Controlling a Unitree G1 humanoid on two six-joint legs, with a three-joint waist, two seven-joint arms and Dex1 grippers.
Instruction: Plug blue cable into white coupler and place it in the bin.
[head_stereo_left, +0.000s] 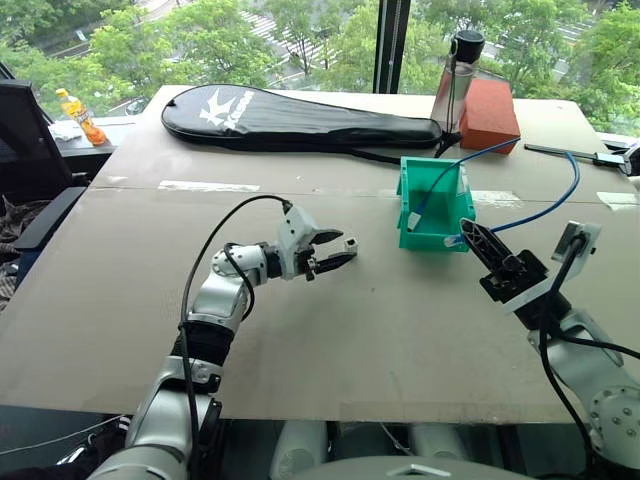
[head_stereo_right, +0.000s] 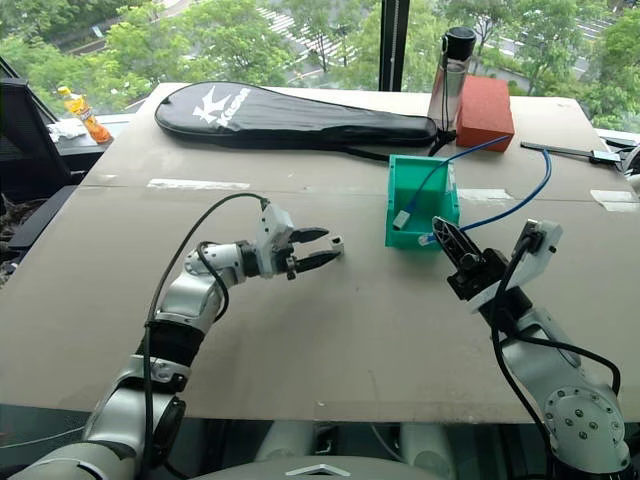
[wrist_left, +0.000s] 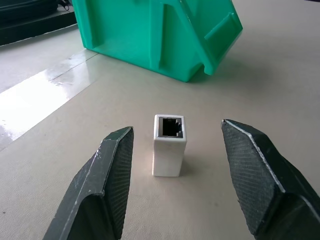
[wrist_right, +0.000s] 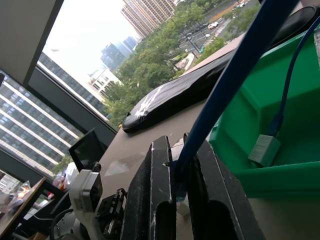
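While the left gripper (head_stereo_left: 345, 252) stands released around the white coupler (wrist_left: 169, 144), the right gripper (head_stereo_left: 470, 234) is clenched on the blue cable (head_stereo_left: 548, 207).

At mid-frame in the left eye view the coupler lies on the tan table (head_stereo_left: 380, 330) between the spread black fingers (wrist_left: 107, 172), touching neither, its dark socket showing in the left wrist view. Right of centre, the cable arcs from the right gripper's fingers up towards the frame's right edge. Just beside those fingertips sits the bin (head_stereo_left: 436, 238), with a longer blue cord (head_stereo_left: 440, 182) and its white end piece (wrist_right: 264, 149) inside.
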